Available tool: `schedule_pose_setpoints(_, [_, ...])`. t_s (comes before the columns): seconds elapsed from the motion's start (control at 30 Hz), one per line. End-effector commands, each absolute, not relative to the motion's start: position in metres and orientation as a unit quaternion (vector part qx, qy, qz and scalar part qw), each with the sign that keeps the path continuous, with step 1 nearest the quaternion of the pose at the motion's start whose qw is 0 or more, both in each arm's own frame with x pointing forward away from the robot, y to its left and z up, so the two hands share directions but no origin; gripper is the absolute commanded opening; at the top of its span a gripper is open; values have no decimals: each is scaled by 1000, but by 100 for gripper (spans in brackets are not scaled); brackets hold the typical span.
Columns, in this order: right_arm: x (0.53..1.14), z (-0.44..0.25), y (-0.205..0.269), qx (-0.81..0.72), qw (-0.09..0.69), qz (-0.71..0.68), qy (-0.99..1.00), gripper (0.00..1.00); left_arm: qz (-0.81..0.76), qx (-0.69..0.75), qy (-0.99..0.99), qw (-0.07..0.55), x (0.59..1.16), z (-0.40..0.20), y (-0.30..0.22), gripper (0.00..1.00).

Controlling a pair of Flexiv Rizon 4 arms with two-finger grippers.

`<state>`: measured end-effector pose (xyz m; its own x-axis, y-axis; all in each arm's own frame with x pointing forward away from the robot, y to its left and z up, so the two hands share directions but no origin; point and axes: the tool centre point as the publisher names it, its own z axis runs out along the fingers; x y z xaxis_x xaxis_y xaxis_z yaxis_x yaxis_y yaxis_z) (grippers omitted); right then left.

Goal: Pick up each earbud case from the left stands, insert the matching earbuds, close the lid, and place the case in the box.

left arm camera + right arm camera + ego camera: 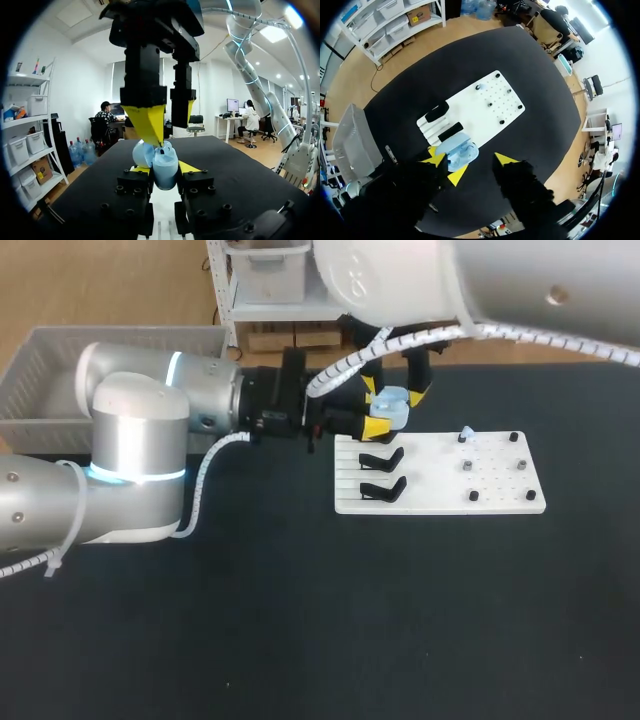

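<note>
Left gripper (pixel 163 169) is clamped on the light-blue earbud case (pixel 163 161), lid open, at the white board's (pixel 500 502) far-left corner. Right gripper (pixel 481 167) hangs spread wide just above it.

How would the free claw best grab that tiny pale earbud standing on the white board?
Probably by its top, coming straight down from above: the earbud stands upright on the white board, with bare space around it for two fingers.

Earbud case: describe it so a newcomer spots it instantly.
Find the white board on the black table. At its far left corner, the left gripper holds the earbud case. It is the larger pale blue item; the two stands beside it are black.
</note>
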<state>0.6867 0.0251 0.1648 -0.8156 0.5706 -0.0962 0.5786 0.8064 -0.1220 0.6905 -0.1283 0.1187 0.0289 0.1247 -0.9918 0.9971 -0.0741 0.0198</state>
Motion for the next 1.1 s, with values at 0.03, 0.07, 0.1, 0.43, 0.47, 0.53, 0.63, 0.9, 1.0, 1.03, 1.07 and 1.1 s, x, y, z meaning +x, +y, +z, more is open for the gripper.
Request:
schedule_pose_setpoints(0.03, [668, 169, 4, 270, 66, -7, 960, 83, -477, 554, 506, 458, 689, 118, -128, 0])
schedule_pose_setpoints(0.07, [667, 169, 1, 265, 77, -1, 961, 76, -477, 554, 506, 458, 689, 118, -128, 0])
schedule_pose_setpoints(0.1, [666, 170, -4, 262, 92, 11, 961, 66, -477, 554, 506, 458, 689, 118, -128, 0])
schedule_pose_setpoints(0.43, [675, 167, -57, 206, 177, 82, 959, 75, -477, 554, 506, 458, 689, 118, -128, 0])
schedule_pose_setpoints(0.47, [677, 167, -61, 210, 178, 90, 957, 75, -477, 554, 506, 458, 689, 118, -128, 0])
schedule_pose_setpoints(0.53, [682, 167, -68, 214, 188, 94, 954, 75, -477, 554, 506, 458, 689, 118, -128, 0])
schedule_pose_setpoints(0.63, [689, 164, -75, 218, 192, 103, 951, 69, -477, 554, 506, 458, 689, 118, -128, 0])
schedule_pose_setpoints(0.9, [707, 136, -71, 176, 189, 90, 962, 49, -477, 554, 506, 458, 689, 118, -128, 0])
schedule_pose_setpoints(1.0, [714, 126, -72, 163, 190, 80, 965, 48, -477, 554, 506, 458, 689, 118, -128, 0])
schedule_pose_setpoints(1.03, [716, 122, -74, 160, 190, 76, 966, 48, -477, 554, 506, 458, 689, 118, -128, 0])
schedule_pose_setpoints(1.07, [717, 118, -74, 156, 190, 72, 967, 48, -477, 554, 506, 458, 689, 118, -128, 0])
schedule_pose_setpoints(1.1, [719, 114, -76, 151, 190, 67, 968, 49, -477, 554, 506, 458, 689, 118, -128, 0])
